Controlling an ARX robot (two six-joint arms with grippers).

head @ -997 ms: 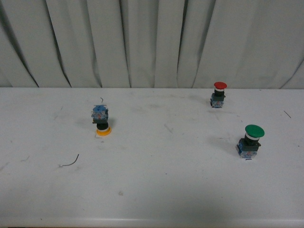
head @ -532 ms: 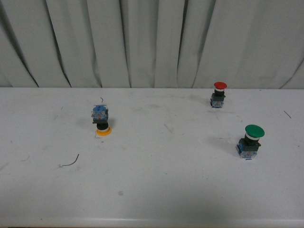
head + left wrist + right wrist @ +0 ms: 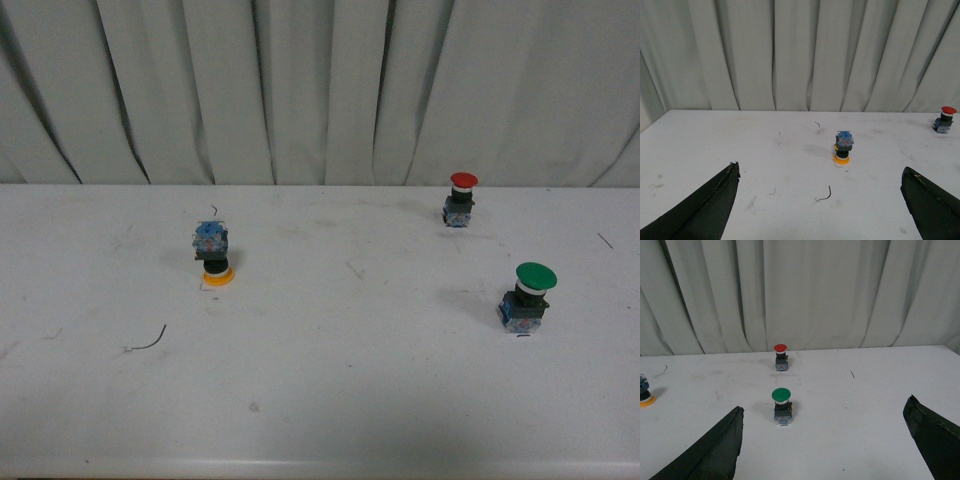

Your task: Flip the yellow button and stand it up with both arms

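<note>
**Item 1. Yellow button** [image 3: 213,255]. Left of centre on the tabletop [image 3: 330,390], about midway between its near and far edges. It rests on its yellow cap with the blue base on top. It is upside down, which is evidently why a flip is called for. Nothing touches it.

**Item 2. Red button** [image 3: 461,198]. Far right, standing cap up on its base. Not part of the job; it shows the pose wanted.

**Item 3. Green button** [image 3: 530,297]. Right, nearer than the red one and well apart from it, also cap up.

**Item 4. Pen mark** [image 3: 150,343]. Drawn on the tabletop, near and left of the yellow button.

**Item 5. Left end effector** [image 3: 820,170]. Fingers spread wide, holding nothing. It is held back from the yellow button, which sits framed between the two fingers, so this looks like a ready stance for an approach.

**Item 6. Right end effector** [image 3: 824,407]. Likewise spread wide and empty. It faces the green and red buttons, with the yellow one only at the edge of its view. It would need to swing left to share the work.

**Item 7. Curtain** [image 3: 300,90]. Pale folds behind the far edge.

Status: neither arm shows in the front view; flip not yet begun.
</note>
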